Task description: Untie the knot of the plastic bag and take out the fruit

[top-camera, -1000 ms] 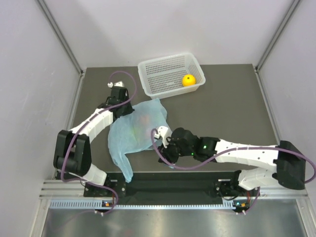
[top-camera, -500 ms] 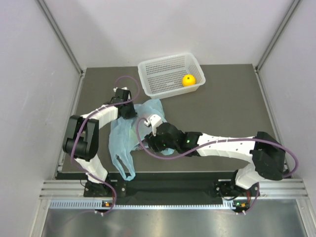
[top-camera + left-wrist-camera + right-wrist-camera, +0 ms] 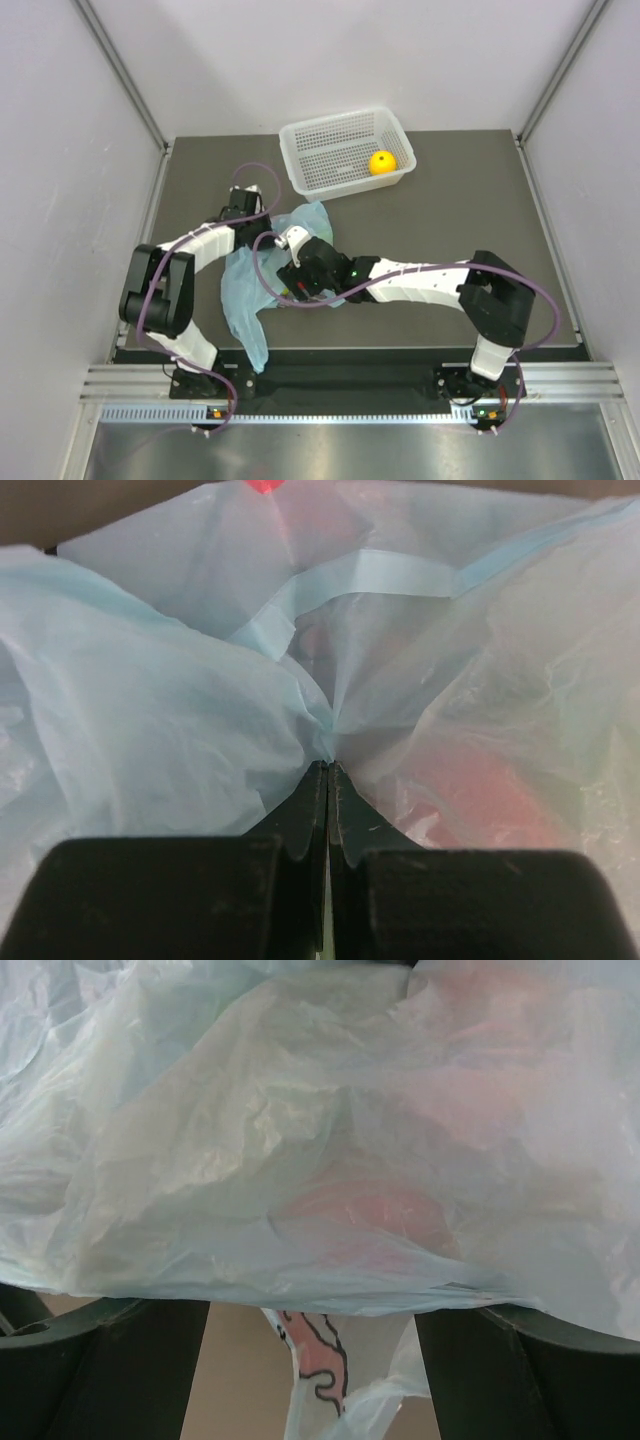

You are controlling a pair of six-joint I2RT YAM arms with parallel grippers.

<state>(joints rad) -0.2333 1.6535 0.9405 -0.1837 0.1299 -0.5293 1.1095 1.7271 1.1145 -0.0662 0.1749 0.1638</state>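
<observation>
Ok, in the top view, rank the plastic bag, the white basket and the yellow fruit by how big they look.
1. White basket and plastic bag: look similar, and the bag is partly hidden, so unranked.
2. Yellow fruit: clearly smallest.

Even, diffuse white light fills the overhead view with only faint shadows on the dark counter (image 3: 470, 220), while both wrist views are bright and washed-out, the plastic bag (image 3: 150, 710) so close that its folds blur and the dark jaws look soft
</observation>
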